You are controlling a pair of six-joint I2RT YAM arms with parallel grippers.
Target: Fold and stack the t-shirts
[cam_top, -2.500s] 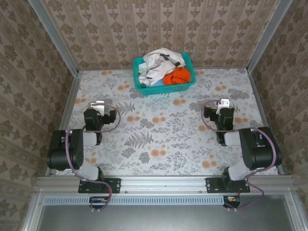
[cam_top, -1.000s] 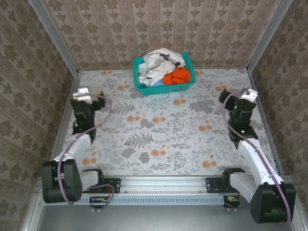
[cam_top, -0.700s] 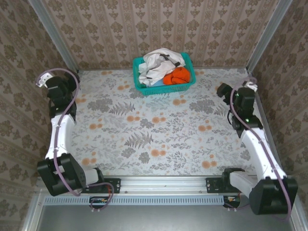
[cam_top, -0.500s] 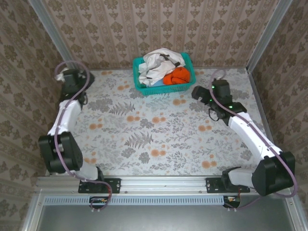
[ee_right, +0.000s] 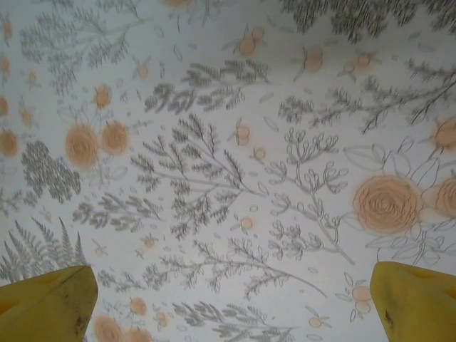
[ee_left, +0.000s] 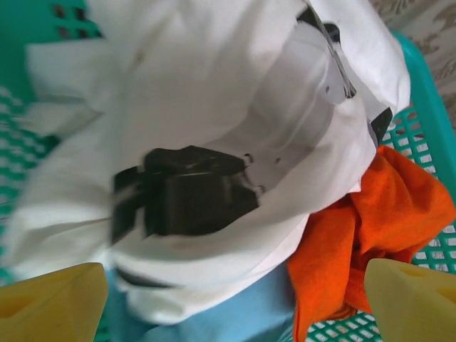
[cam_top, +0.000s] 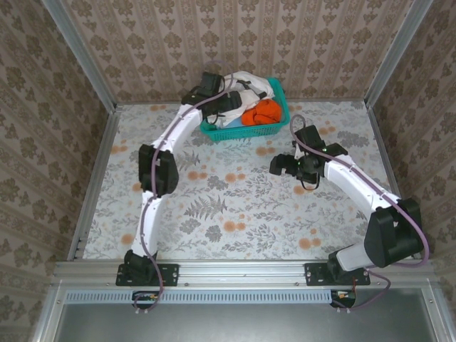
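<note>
- Top: cream-white cloth t-shirt (cam_top: pixel 249 82) and bright orange t-shirt (cam_top: pixel 265 112) lie in a teal plastic lattice basket (cam_top: pixel 235 134), 12 o'clock on the floral tabletop (cam_top: pixel 235 203); left gripper (cam_top: pixel 226 102) above them.
- Left wrist: yellow fingers (ee_left: pixel 53 299) spread wide, empty, over the white shirt.
- Right wrist: right gripper (ee_right: pixel 231 303) spread wide, empty, over tabletop.

T-shirts (cam_top: pixel 251 81) lie in basket (cam_top: pixel 246 131) far back on table (cam_top: pixel 235 206)

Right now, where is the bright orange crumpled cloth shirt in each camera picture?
Top external: bright orange crumpled cloth shirt in the right half of the teal plastic lattice basket, far table edge.
Left wrist: it sits lower right, beside the cream-white shirt.
Right wrist: faces flowered tabletop.
Shared landmark: the teal basket's rim.
</note>
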